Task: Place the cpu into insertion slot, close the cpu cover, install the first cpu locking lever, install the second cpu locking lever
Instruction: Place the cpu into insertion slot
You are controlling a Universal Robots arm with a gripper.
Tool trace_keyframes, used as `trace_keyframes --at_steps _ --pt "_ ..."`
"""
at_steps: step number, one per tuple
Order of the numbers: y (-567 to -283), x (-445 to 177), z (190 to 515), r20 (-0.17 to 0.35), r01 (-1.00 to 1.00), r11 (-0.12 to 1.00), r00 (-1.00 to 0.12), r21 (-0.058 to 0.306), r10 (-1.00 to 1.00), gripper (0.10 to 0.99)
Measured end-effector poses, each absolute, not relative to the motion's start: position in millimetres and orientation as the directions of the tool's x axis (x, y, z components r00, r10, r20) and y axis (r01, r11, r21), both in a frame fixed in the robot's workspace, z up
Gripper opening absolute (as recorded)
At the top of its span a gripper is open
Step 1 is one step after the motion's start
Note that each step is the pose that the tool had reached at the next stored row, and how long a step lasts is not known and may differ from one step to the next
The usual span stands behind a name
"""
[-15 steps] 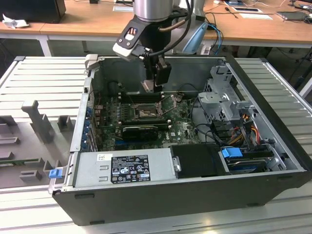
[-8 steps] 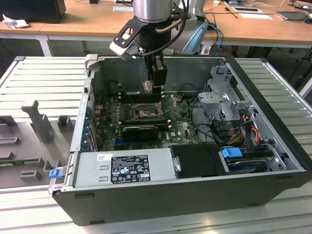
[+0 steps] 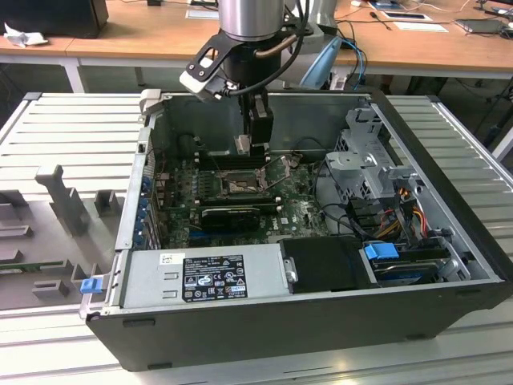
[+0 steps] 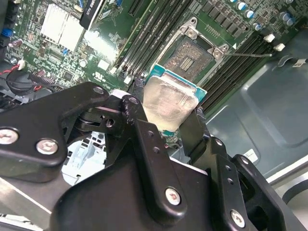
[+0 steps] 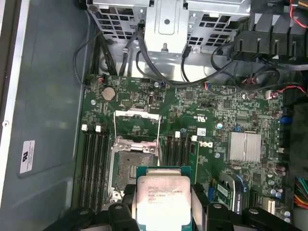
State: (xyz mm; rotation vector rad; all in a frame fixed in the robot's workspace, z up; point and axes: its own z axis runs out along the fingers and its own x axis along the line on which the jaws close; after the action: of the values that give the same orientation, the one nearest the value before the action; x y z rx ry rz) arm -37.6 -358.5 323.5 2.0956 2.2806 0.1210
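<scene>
My gripper (image 3: 245, 147) hangs inside the open computer case, shut on the cpu (image 3: 241, 144), a flat silvery square chip on a green base. In both wrist views the cpu (image 5: 162, 198) (image 4: 169, 102) sits clamped between two black fingers (image 5: 200, 202) (image 4: 139, 122). It hovers above the motherboard, just off one side of the insertion slot (image 5: 131, 172) (image 4: 191, 54) (image 3: 239, 186), whose pin field lies bare. The cpu cover (image 5: 136, 126), a thin metal frame, stands flipped open beside the slot. A thin wire lever (image 4: 250, 55) sticks out sideways from the slot.
Memory slots (image 5: 94, 166) flank the socket on both sides. A silver finned heat sink (image 5: 244, 146) and a black card (image 3: 228, 215) sit nearby. The grey power supply (image 3: 200, 277) fills the case's near side; a metal drive cage (image 3: 369, 156) with cables stands at the exterior view's right.
</scene>
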Motion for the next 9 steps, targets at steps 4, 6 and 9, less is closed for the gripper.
trace_keyframes --at_steps 4,6,9 --pt "-358.5 -37.6 319.8 0.022 0.993 0.083 -0.085 0.086 0.996 0.537" --pt "-358.6 -37.6 317.3 0.022 0.993 0.083 -0.085 0.086 0.996 0.537" --pt "-358.5 -37.6 313.9 0.021 0.995 0.058 -0.060 0.086 0.998 0.537"
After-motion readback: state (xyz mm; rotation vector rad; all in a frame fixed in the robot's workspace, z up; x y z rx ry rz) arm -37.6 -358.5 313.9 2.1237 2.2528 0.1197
